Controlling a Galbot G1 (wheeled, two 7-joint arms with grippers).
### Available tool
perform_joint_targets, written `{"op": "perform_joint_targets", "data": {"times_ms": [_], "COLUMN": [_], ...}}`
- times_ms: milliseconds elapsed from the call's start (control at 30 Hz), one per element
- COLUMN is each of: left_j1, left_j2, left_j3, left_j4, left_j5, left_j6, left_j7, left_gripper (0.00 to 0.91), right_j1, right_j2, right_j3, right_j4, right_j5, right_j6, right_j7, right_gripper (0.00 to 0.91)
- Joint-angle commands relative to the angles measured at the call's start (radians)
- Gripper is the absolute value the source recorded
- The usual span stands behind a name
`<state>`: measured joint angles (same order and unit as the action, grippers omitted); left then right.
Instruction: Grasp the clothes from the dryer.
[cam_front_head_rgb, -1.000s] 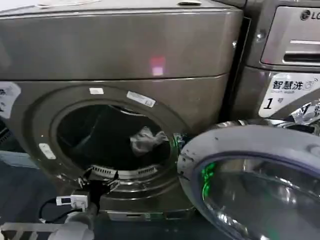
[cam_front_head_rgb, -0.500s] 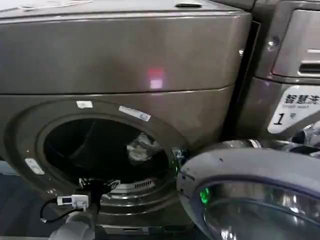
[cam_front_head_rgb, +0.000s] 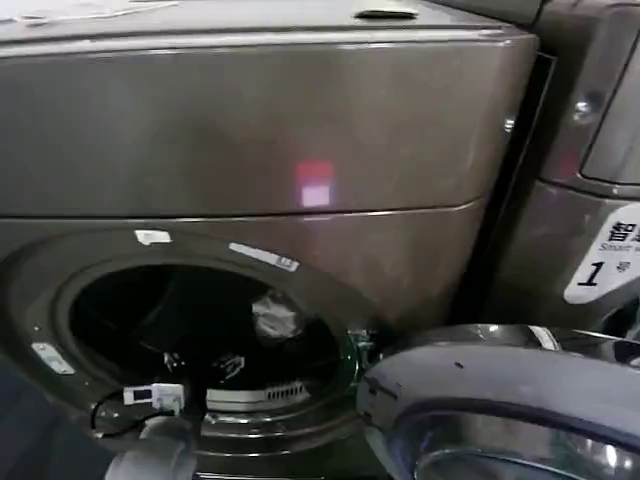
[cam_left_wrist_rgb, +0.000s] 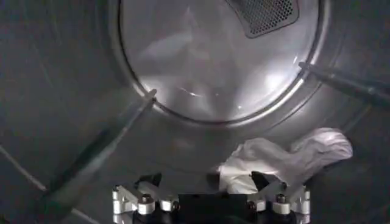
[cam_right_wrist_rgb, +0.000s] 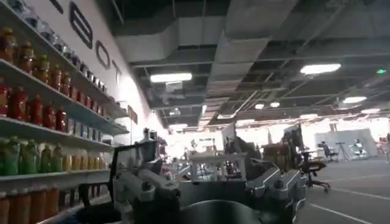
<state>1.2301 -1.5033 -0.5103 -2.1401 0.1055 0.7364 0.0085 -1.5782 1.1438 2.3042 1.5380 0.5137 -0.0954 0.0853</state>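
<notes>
Left pincer (cam_left_wrist_rgb: 210, 193) inside the dryer (cam_front_head_rgb: 250, 150) drum, fingers apart, just short of the clothes (cam_left_wrist_rgb: 286, 159); right pincer (cam_right_wrist_rgb: 207, 189) open, away from machine

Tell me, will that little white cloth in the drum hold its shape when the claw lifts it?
Probably not: the clothes lie crumpled in soft folds, so they should droop. They look light. The open left gripper may snag only one layer.

White sticker (cam_front_head_rgb: 608, 258) bearing a black "1" and partly cut-off Chinese characters on the neighbouring machine (cam_front_head_rgb: 580, 200) at far right. Large dark letters "B O T" on the wall (cam_right_wrist_rgb: 91, 42) above the bottle shelves.
</notes>
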Motion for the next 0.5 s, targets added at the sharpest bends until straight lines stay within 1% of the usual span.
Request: {"op": "perform_joint_targets", "data": {"times_ms": [33,133,300,500], "left_j1": [-0.184,-0.262,-0.381,-0.516], "left_j2": [-0.002,-0.007,-0.007,-0.009], "left_j3": [0.015,0.001,-0.005,-0.013], "left_j4": [0.191,0.305,0.418,0.607], "left_j5": [-0.019,-0.033,-0.034,-0.032], "left_j6": [0.049,0.049,0.049,0.049], "left_j7": [0.001,-0.005,0.004,0.018], "left_gripper": [0.907,0.907,0.907,0.907], "right_j1": [0.001,-0.001,0.005,0.007], "right_j2": [-0.002,-0.005,0.001,0.005], "right_j3": [-0.001,0.003,-0.006,-0.014], "right_j4": [0.002,0.005,0.014,0.013], "right_j5": [-0.003,-0.002,-0.003,-0.005], "right_j6": [0.002,0.003,0.004,0.006], "right_j7": [-0.001,-0.002,-0.002,-0.001], "right_gripper": [0.907,0.907,0.907,0.907]}}
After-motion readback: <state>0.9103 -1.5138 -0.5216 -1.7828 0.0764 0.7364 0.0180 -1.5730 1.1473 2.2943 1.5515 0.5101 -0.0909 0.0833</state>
